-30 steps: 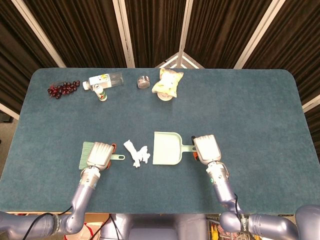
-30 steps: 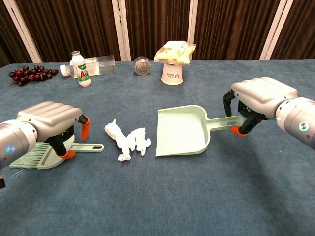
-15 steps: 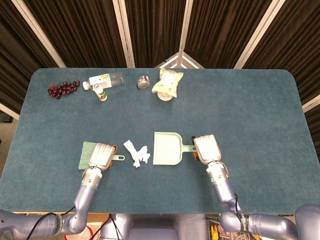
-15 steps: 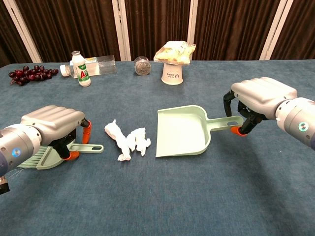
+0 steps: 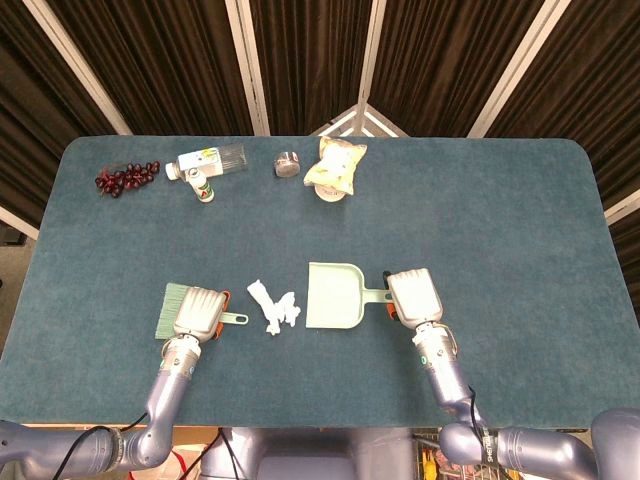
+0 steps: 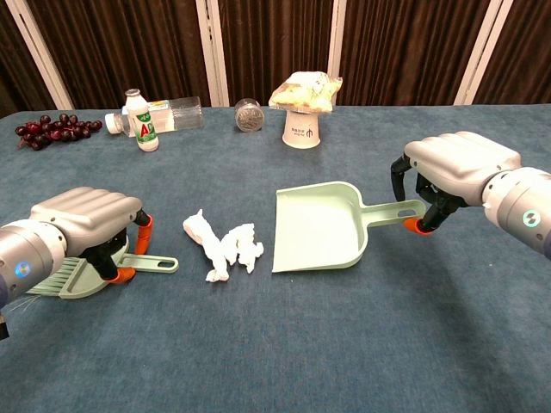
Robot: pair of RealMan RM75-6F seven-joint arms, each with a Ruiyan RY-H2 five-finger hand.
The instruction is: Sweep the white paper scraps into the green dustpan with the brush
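Note:
The white paper scraps [image 5: 275, 308] [image 6: 225, 247] lie in a small heap on the blue table, just left of the green dustpan [image 5: 334, 297] [image 6: 317, 227]. The pan's open mouth faces the scraps. My right hand [image 5: 414, 296] [image 6: 460, 164] grips the end of the pan's handle [image 6: 393, 210] from above. Left of the scraps lies the green brush [image 5: 170, 308] [image 6: 151, 262], bristles pointing left, flat on the table. My left hand [image 5: 198, 312] [image 6: 83, 218] sits on top of it with fingers curled around its neck.
Along the far edge stand dark grapes [image 5: 125, 178] [image 6: 50, 131], a lying clear bottle [image 5: 215, 158], a small upright bottle [image 6: 139, 120], a little jar [image 5: 288, 162] [image 6: 250, 114] and a paper cup topped by a snack bag [image 5: 335, 167] [image 6: 303, 107].
My left hand has sunk lower onto the brush and closed around it; the brush shifted slightly toward me. The right hand still holds the dustpan's handle.

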